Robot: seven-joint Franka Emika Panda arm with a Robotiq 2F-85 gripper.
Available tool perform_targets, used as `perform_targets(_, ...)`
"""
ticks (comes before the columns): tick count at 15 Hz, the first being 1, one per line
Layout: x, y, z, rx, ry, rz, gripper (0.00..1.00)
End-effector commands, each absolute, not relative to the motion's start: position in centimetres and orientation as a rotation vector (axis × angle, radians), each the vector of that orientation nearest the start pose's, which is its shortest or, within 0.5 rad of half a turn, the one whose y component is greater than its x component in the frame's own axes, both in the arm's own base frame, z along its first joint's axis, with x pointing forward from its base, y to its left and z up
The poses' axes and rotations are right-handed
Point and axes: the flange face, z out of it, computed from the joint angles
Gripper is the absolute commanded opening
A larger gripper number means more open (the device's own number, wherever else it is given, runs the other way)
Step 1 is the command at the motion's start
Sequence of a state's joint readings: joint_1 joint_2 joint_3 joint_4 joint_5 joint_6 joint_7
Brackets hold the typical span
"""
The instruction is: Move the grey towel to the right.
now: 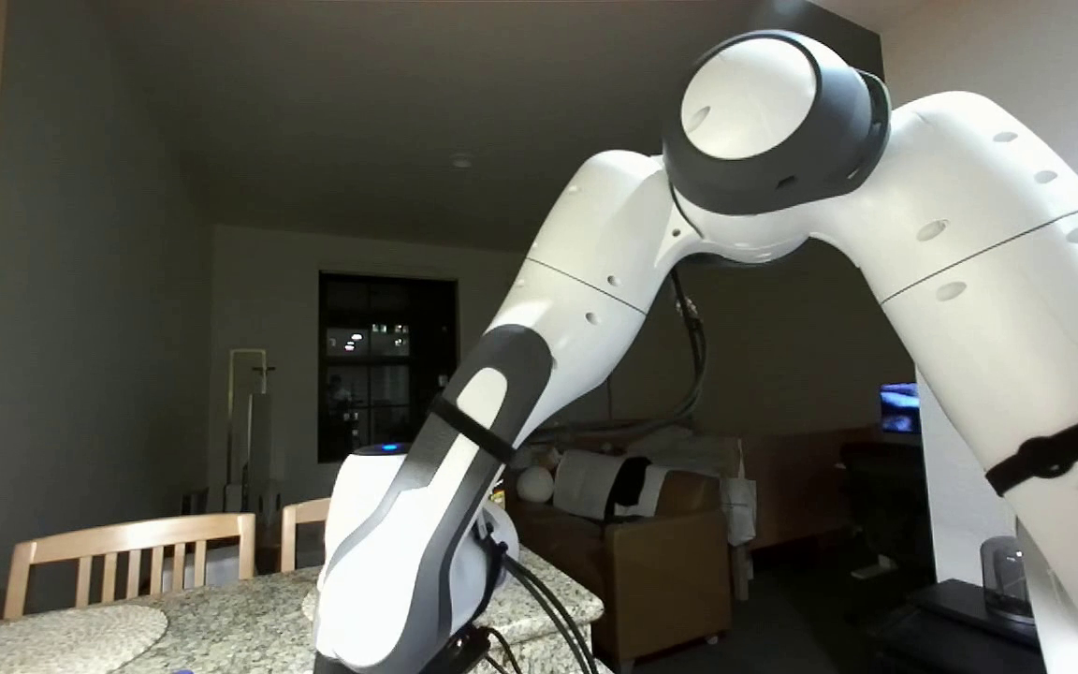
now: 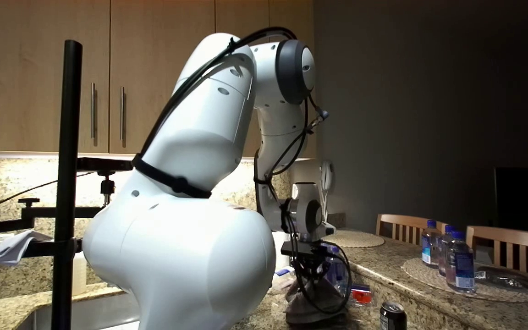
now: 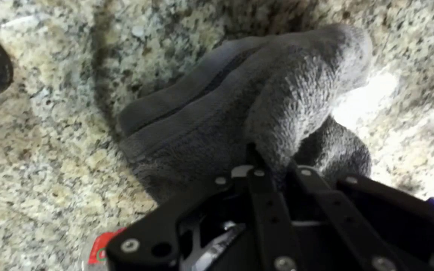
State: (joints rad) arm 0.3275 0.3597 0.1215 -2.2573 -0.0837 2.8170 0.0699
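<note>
Wrist view alone, clear pinch, grey towel (image 3: 236,105) in hand (image 3: 273,162)

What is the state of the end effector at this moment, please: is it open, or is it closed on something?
End effector: closed, holding a pinched fold of the grey towel.

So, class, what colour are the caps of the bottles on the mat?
Blue. The caps show best in an exterior view.
</note>
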Motion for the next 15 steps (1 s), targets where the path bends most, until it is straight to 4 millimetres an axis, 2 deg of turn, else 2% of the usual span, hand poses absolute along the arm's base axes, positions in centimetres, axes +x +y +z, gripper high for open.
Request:
perform_targets(1, 51.6, 23.8, 26.1, -3.036, -0.668, -0.365, 0.08)
perform_targets(10, 54.1, 22.8, 32.1, -3.096, -0.692, -0.351, 0.07)
perform_targets(15, 56.9, 20.6, 35.7, -3.136, -0.628, -0.400, 0.07)
